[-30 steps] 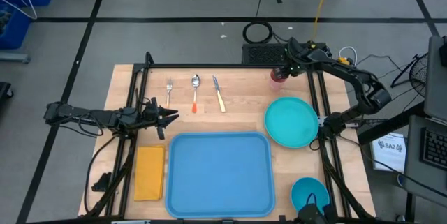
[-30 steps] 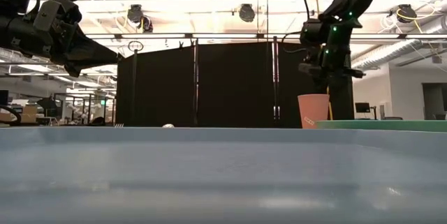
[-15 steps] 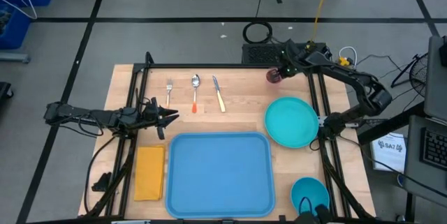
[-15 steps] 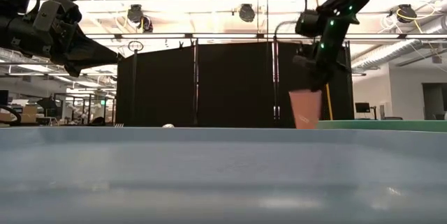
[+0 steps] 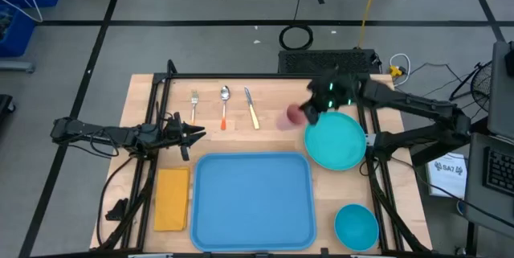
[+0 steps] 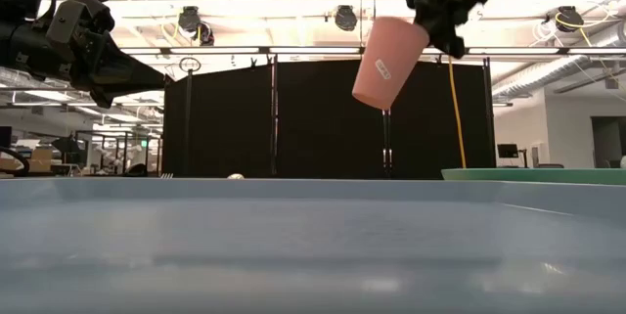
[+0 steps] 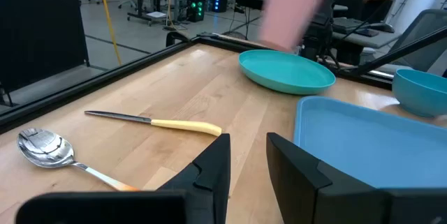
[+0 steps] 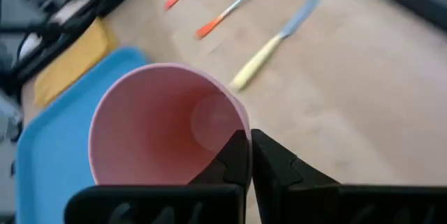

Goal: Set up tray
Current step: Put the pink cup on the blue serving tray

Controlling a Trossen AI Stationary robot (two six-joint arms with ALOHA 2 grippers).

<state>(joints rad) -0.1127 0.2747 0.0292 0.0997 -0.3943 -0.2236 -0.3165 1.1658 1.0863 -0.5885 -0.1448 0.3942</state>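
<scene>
One right end effector (image 8: pixel 248 155) pinches pink cup (image 8: pixel 164 126) rim.

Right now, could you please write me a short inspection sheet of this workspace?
Surface: wooden table, dry as far as seen.
Job's things: tray flat, nothing on it; pink cup tilted in the air.
Clutter: teal plate, blue bowl, yellow napkin, fork, spoon, knife.
Grippers: right gripper pinches the cup's rim; left gripper open, by the napkin's far end.
Cables: coil on the floor.
Surroundings: black curtain behind.
</scene>
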